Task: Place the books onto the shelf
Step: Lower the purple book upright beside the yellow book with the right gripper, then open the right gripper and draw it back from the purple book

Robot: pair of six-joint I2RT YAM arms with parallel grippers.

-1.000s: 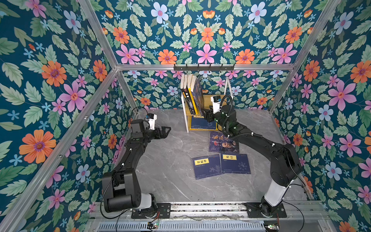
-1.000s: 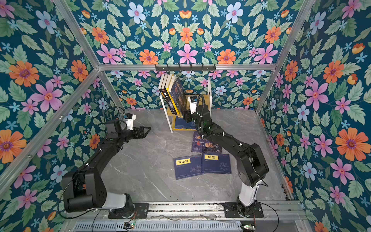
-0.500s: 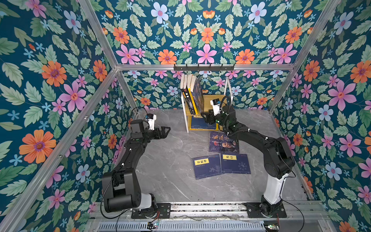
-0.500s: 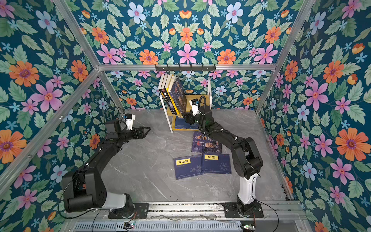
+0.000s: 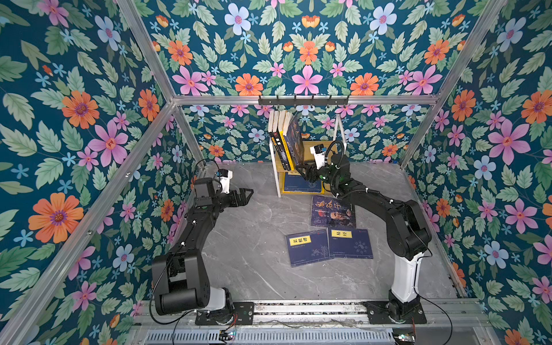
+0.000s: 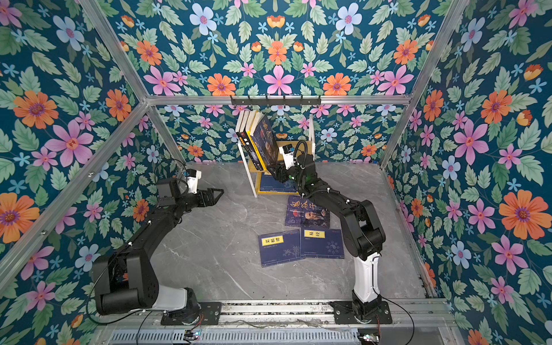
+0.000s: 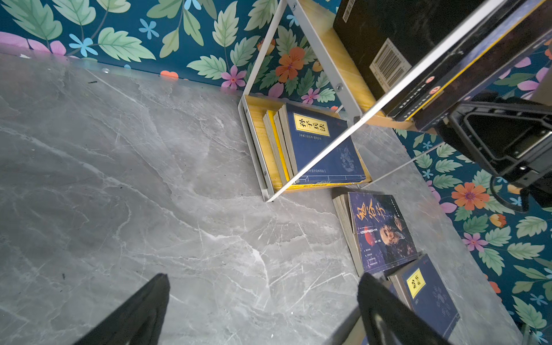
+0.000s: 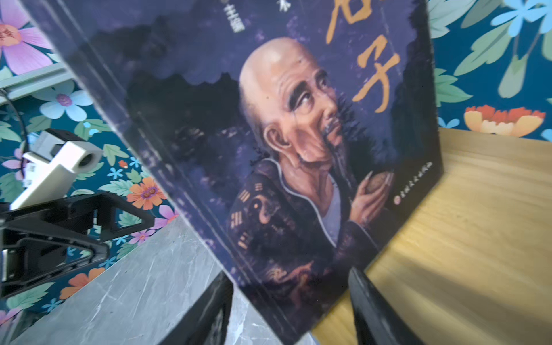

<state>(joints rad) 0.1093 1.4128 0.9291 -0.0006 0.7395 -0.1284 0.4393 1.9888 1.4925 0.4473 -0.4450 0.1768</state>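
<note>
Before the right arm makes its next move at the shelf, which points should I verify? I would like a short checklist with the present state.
1. Portrait book upright on the shelf upper tier: not ok, it is tilted.
2. Right gripper firmly shut on that book: cannot tell; its fingers flank the lower corner.
3. Left gripper open and empty: ok.
4. Room beside the tilted book: ok, bare board.
5. Table cleared: not ok; another portrait book and two navy books lie flat.
</note>
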